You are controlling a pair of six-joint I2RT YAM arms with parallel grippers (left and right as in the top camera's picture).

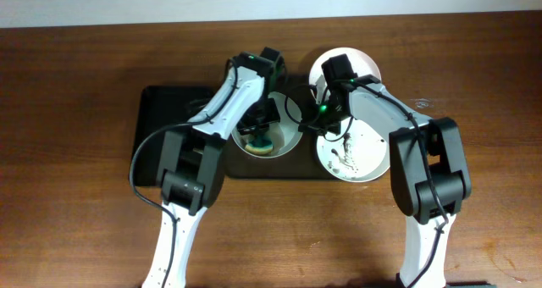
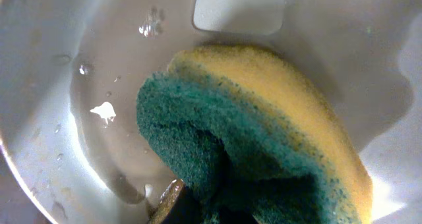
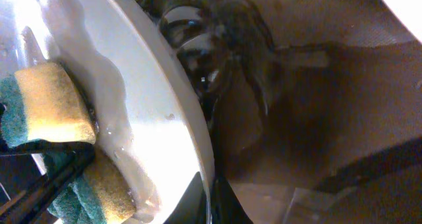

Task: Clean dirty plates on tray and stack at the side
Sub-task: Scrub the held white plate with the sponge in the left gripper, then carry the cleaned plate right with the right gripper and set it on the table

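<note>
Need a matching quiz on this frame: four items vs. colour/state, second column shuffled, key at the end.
1 sponge
2 middle plate
3 right-hand plate
4 tray

A black streaks
B dark, under the plates
C yellow over green
D wet, sponge in it

Pairs: 1-C, 2-D, 3-A, 4-B
</note>
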